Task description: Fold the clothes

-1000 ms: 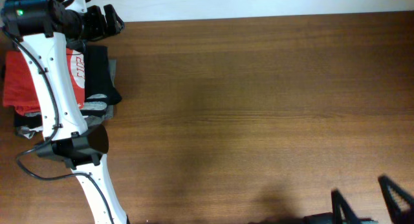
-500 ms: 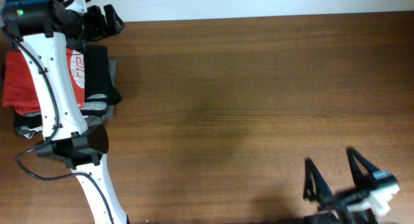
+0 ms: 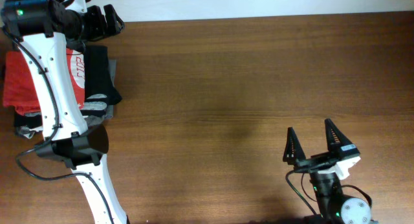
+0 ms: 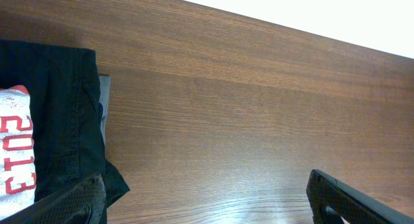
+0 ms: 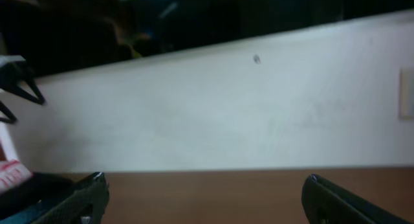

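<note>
1. The right gripper (image 3: 310, 138) has swung in from the bottom right corner of the overhead view over the last second, travelling left and up the wooden table (image 3: 226, 75); its jaws stand wide apart with nothing between them; its own camera looks past the far table edge at a pale wall.
2. The left gripper (image 3: 103, 20) has not shifted; it hangs at the far left corner, jaws spread and empty, just beyond the pile of clothes.
3. The orange-red T-shirt (image 3: 19, 81) lies in a compact shape at the left edge, partly hidden under the left arm (image 3: 48, 88); a white print with red figures (image 4: 16, 156) shows on what seems to be its upper face; a black garment (image 3: 100, 72) lies just beside it, over a grey one (image 3: 114, 67).
4. Judgement: neither gripper touches the shirt, and the right one is well apart from it; the shirt already looks folded, so the right arm's move may be a settling after the work or the start of a fresh reach; I cannot tell which.
</note>
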